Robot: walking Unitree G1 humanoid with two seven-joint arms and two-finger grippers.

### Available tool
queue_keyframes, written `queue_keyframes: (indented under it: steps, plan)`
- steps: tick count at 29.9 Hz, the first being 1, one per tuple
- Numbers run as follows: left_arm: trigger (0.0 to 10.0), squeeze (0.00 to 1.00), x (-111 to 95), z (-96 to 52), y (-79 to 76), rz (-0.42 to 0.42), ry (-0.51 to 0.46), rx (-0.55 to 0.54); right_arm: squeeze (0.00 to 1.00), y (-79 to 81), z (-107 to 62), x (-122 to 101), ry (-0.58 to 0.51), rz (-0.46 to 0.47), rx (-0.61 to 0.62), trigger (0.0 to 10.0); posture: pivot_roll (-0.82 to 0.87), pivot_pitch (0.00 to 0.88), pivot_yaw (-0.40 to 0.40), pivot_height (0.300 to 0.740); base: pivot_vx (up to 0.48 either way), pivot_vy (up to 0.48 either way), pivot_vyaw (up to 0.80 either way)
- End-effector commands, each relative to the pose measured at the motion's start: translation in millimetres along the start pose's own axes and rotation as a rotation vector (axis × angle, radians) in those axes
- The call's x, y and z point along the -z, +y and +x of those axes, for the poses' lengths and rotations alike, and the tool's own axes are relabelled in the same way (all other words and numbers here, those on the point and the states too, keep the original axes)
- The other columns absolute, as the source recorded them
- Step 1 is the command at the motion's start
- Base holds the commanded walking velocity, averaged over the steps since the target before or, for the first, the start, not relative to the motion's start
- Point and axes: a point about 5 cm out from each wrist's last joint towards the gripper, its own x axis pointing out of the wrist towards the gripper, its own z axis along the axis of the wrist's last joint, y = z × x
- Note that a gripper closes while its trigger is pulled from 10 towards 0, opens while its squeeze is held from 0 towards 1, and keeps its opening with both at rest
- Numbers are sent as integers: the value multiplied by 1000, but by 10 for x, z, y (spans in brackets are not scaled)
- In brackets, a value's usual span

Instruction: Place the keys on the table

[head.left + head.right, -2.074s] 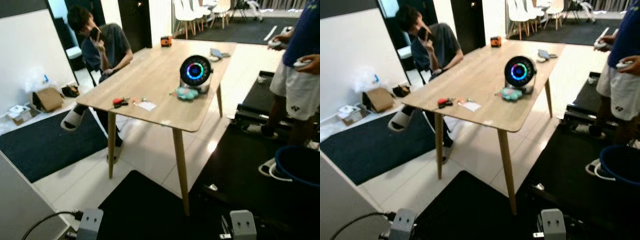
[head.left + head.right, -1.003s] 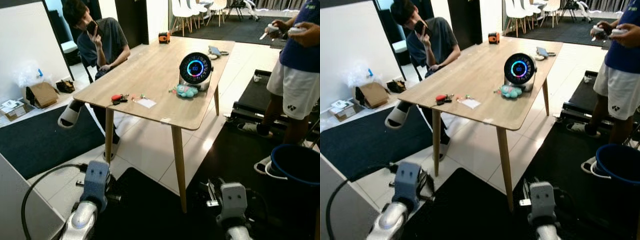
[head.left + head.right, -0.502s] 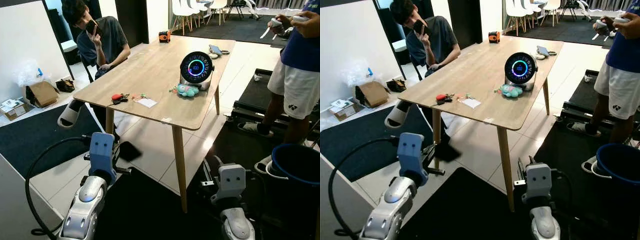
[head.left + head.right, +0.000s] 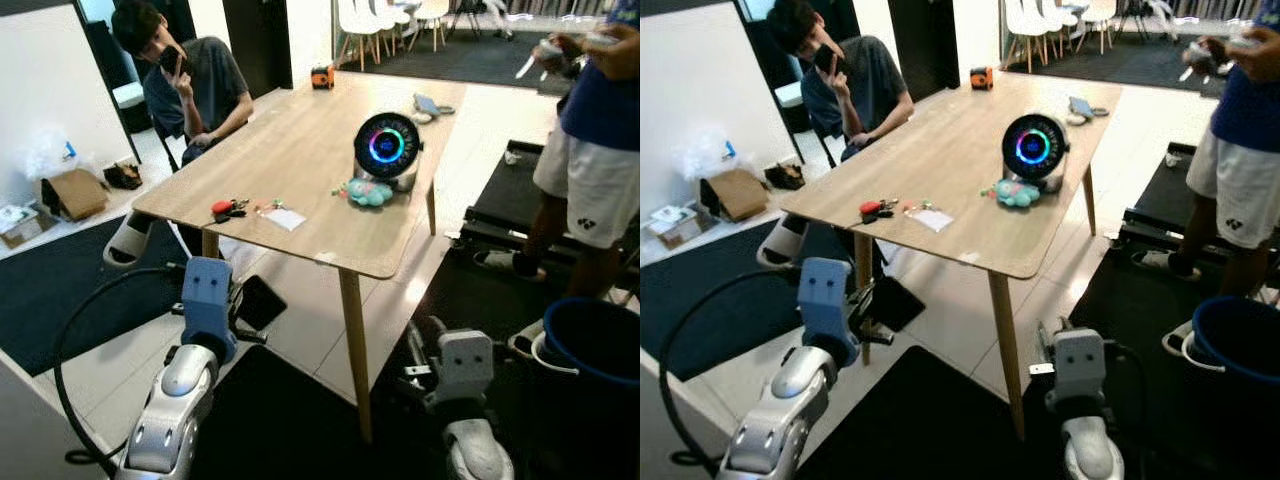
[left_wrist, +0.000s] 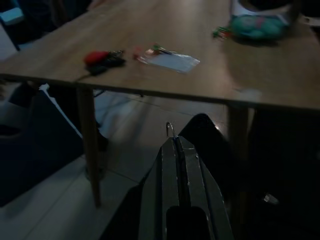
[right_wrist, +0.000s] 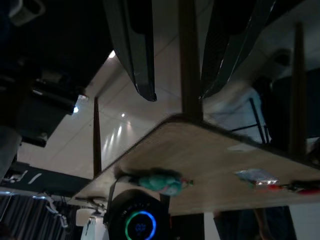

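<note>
The wooden table (image 4: 300,150) stands ahead of me. My left gripper (image 5: 172,142) is held low before the table's near left leg (image 4: 210,245), shut. A small metal ring (image 5: 170,130) pokes out at its tips, and a flat black fob (image 4: 259,301) hangs just beyond them. A second bunch of keys with a red fob (image 4: 226,208) lies on the table near its left corner. My right gripper (image 6: 177,94) is open and empty, low in front of the near right leg (image 4: 351,345).
On the table are a white card (image 4: 285,218), a teal plush (image 4: 362,192), a round device with a glowing ring (image 4: 386,145) and an orange item (image 4: 321,77). One person (image 4: 190,85) sits at the far left side; another (image 4: 600,130) stands right. A blue bucket (image 4: 590,345) is at right.
Both arms have come up from the bottom edge into view. In the last half second my view has shifted slightly right and the left gripper has edged closer to the table leg.
</note>
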Motion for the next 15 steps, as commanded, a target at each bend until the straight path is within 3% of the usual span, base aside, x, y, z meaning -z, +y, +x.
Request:
queue_keyframes:
  steps: [1,15]
  plan:
    - [10000,0,10,-15,32,-8,15,-15,0,62,-3,-4,9,16,-14,10000,76,131,95,740,442,0,0]
    - [10000,0,-67,-11,10,-22,4,-3,0,66,-21,0,22,15,-16,10000,75,133,97,740,425,0,0]
